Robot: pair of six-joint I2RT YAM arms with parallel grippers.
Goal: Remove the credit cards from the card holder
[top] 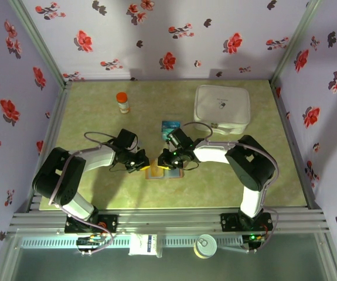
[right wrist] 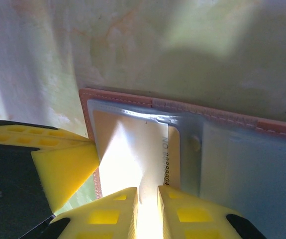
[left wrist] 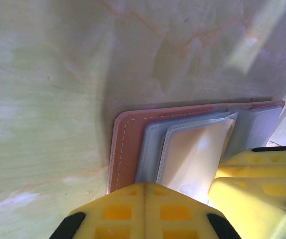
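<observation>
The card holder (top: 155, 174) lies open on the table between both grippers, with its reddish-brown rim (left wrist: 128, 149) and blue-grey inside (right wrist: 242, 164) showing. A pale yellow credit card (right wrist: 133, 149) with a printed number sticks partly out of its pocket. My right gripper (right wrist: 148, 195) is partly open around this card's near edge, which curls up between the fingers. My left gripper (left wrist: 144, 188) is shut, with its tips pressed on the holder's near edge beside the card (left wrist: 192, 154). A teal-blue card (top: 170, 126) lies on the table farther back.
A large white square lidded container (top: 222, 109) stands at the back right. An orange-capped bottle (top: 122, 102) stands at the back left. Flowered walls close in the table on three sides. The other arm's yellow fingers (left wrist: 254, 172) crowd the holder.
</observation>
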